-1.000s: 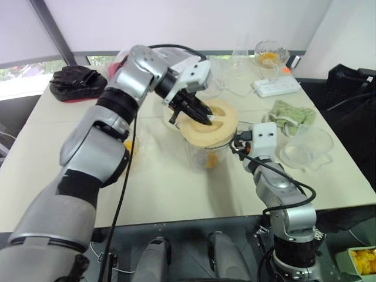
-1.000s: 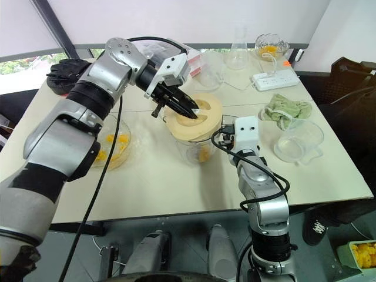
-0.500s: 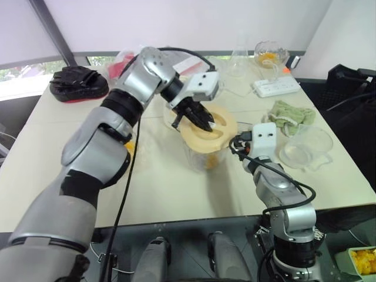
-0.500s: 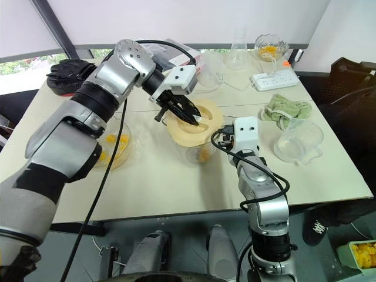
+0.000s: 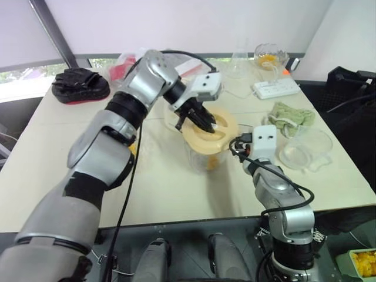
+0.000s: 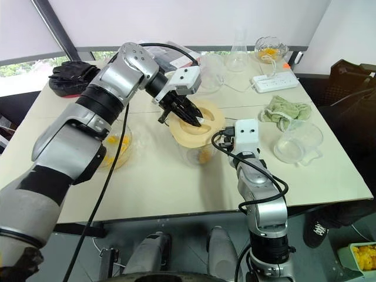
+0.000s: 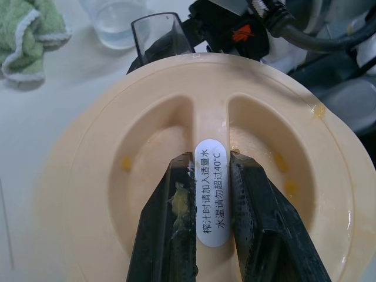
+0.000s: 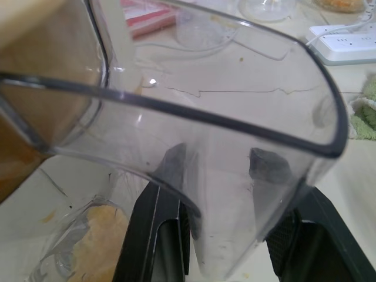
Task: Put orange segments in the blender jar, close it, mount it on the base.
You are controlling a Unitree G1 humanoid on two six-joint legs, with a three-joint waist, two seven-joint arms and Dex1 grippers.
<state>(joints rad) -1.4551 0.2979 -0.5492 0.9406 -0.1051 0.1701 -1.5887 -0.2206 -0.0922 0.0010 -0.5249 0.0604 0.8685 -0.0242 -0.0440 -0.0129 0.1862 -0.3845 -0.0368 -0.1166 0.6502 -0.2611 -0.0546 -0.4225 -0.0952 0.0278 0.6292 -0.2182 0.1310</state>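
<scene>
blender jar [image 6: 197, 150] mostly hidden under lid [image 6: 197, 124]

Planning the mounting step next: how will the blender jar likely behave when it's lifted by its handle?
The blender jar is clear plastic with few orange segments inside, so probably light and rigid. The right hand grips its handle at one side, so it may tilt away. The lid, pinched by the left hand, looks wet, possibly slippery.

Pale cream table [image 5: 170, 194] fills mid-frame, a seam line crossing its top. White roller blind [image 5: 176, 23] spans the upper frame; dark diagonal window post [image 5: 53, 32] upper left, green foliage [image 5: 23, 70] through the glass beneath. White wall panel [image 5: 346, 35] upper right. Grey floor [image 6: 194, 235] along the bottom edge. Soft, even daylight.
</scene>
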